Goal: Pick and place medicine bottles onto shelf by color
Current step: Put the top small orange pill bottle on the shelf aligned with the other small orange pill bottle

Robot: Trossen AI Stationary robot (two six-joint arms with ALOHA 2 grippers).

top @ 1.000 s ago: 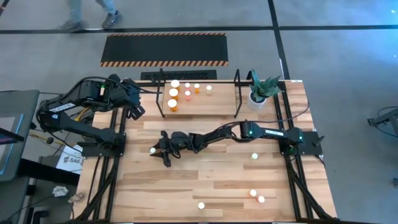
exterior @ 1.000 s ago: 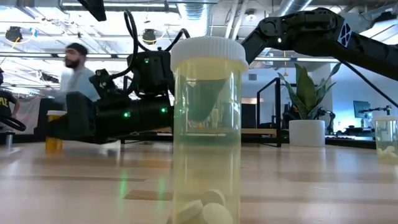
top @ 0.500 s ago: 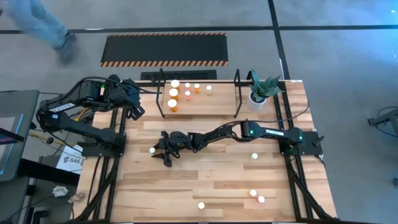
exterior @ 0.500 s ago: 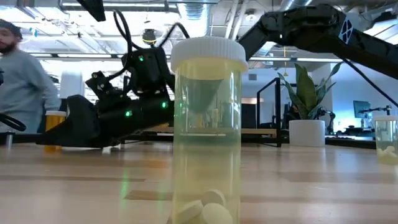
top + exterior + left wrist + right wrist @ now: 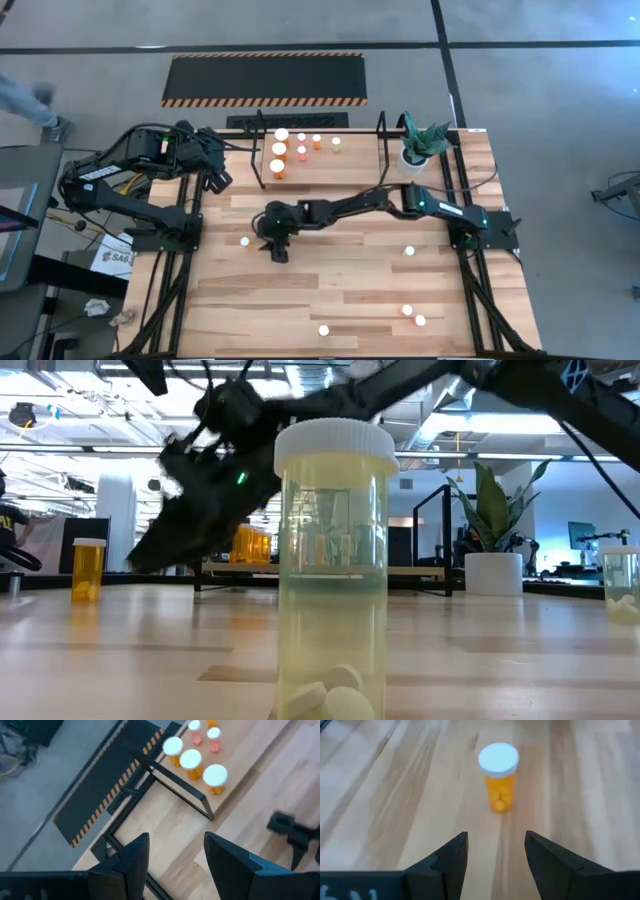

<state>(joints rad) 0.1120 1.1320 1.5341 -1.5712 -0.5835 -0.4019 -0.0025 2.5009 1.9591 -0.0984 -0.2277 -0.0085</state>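
- Medicine bottles are spread over two places: seven stand inside the shelf [image 5: 320, 150] at the far edge of the table [image 5: 340, 300], and five stand loose on the wood
- Orange bottle [image 5: 244, 241] with a white cap stands upright on the table's left part, just beside the right gripper [image 5: 272, 240] and apart from it
- Right gripper hangs above the table with its fingers spread and nothing between them; in its wrist view the orange bottle stands free ahead of the gap
- Left gripper [image 5: 215, 178] waits at the table's far left corner, near the shelf's left hoop, its fingers parted and empty
- Pale bottle [image 5: 334, 570] with tablets at its bottom stands upright close to the low camera
- Potted plant [image 5: 419, 143] sits right of the shelf
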